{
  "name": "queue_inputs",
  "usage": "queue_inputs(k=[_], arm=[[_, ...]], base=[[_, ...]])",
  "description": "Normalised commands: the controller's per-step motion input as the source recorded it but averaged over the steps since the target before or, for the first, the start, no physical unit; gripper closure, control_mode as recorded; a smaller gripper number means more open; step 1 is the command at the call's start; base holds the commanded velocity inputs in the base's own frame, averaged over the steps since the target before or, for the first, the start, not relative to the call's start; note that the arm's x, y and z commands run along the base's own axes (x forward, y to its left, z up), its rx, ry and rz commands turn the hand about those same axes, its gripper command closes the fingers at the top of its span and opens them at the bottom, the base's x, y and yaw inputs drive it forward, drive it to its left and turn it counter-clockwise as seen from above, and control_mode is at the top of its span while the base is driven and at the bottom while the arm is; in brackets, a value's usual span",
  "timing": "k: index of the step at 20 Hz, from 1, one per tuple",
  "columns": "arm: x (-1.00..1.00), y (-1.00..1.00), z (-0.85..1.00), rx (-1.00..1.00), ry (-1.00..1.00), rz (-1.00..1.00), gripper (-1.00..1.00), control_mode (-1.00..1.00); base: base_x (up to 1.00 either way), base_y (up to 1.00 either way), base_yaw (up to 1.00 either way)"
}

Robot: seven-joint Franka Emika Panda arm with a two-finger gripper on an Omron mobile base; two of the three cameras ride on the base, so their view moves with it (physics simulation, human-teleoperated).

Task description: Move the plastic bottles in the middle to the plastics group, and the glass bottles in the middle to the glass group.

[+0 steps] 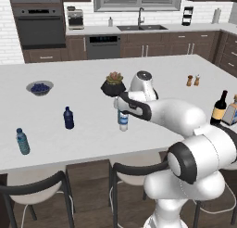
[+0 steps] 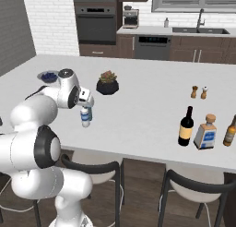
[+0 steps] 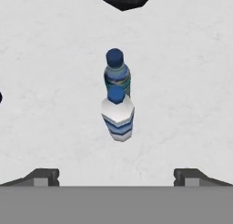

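The two-finger gripper (image 3: 116, 176) is held above the white kitchen island (image 1: 83, 79), its dark fingertips (image 3: 43, 176) spread wide apart with nothing between them. Below it, two small clear plastic water bottles stand touching or nearly so: a white-labelled one (image 3: 118, 118) and, just behind it, a teal-tinted one with a blue cap (image 3: 116, 72). A dark potted succulent (image 1: 113, 85) sits just beyond the pair. The tall dark wine bottle with a yellow label (image 2: 186, 126) stands well apart from them, beside a squat clear bottle (image 2: 229, 131).
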Motion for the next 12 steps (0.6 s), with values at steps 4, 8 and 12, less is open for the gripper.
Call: queue_inputs(k=[4,8,12], arm=[[0.13,0.00,-0.29,-0.02,0.00,0.00,-1.00,-1.00],[0.16,0.01,-0.25,-0.06,0.00,0.00,-1.00,-1.00],[0.15,0.05,-0.19,-0.04,0.00,0.01,-1.00,-1.00]], base=[[0.00,0.00,0.00],[0.00,0.00,0.00],[0.00,0.00,0.00]])
